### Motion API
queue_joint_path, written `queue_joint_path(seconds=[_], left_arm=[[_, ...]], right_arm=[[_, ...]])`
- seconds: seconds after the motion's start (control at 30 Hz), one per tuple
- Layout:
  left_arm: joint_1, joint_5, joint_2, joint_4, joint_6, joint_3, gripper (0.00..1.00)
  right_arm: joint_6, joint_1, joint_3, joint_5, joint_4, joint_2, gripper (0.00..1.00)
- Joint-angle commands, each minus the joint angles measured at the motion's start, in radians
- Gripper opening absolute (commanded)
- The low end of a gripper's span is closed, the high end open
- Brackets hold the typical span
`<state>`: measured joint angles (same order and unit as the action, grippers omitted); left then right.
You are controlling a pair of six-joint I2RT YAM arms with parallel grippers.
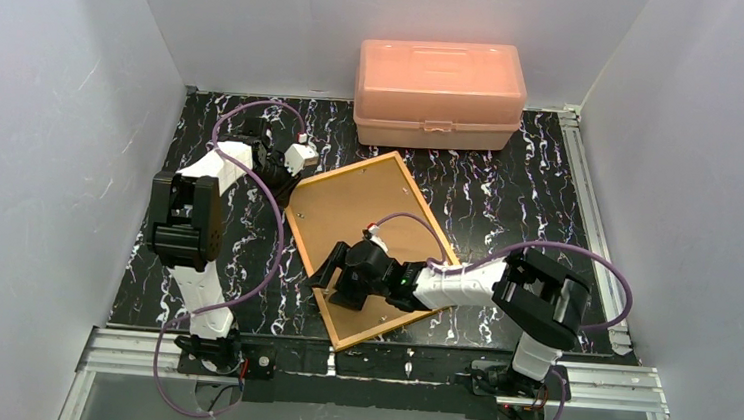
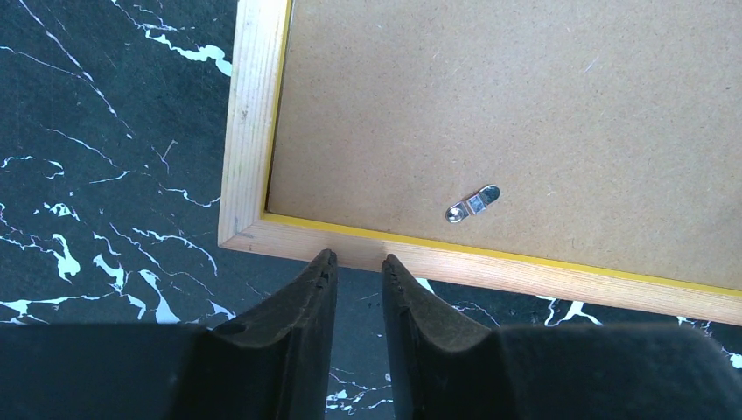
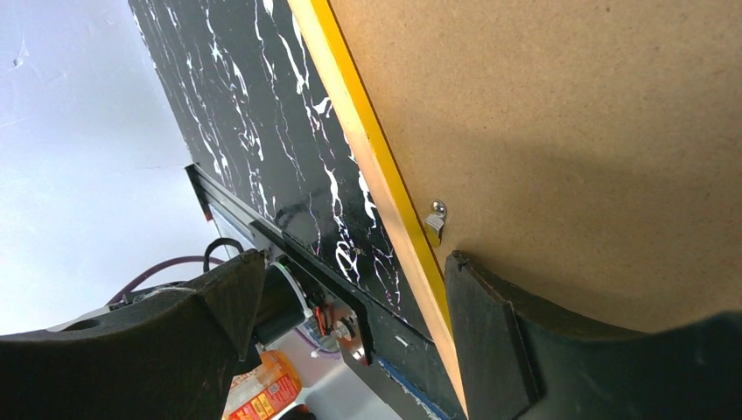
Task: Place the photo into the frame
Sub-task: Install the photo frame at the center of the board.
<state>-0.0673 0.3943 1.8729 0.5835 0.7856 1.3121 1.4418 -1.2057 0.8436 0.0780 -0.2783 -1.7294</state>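
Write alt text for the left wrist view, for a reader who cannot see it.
The frame lies face down on the black marbled table, its brown backing and one small metal clip showing. The left gripper, its jaws narrowly apart and holding nothing, points at the frame's near edge beside a corner.

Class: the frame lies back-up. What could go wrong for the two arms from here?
The right gripper has open jaws straddling the frame rim beside a clip; closing might shift the frame rather than turn the clip.
The left gripper has nearly closed jaws at the frame's edge near a corner; advancing might shove the frame askew.
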Motion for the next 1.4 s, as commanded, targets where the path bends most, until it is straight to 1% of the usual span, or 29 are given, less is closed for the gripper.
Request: queue_joint_path(seconds=[0.0, 0.7, 1.37], left_arm=[[0.000, 0.025, -0.020, 0.032, 0.010, -0.010, 0.24], [0.001, 0.034, -0.028, 0.047, 0.022, -0.019, 0.21], [-0.001, 0.043, -0.038, 0.068, 0.040, -0.022, 0.19]], right_arm=[[0.010, -0.004, 0.038, 0.003, 0.010, -0.017, 0.83], [0.011, -0.006, 0.059, 0.014, -0.016, -0.041, 0.83], [-0.005, -0.017, 0.101, 0.047, -0.006, -0.068, 0.83]])
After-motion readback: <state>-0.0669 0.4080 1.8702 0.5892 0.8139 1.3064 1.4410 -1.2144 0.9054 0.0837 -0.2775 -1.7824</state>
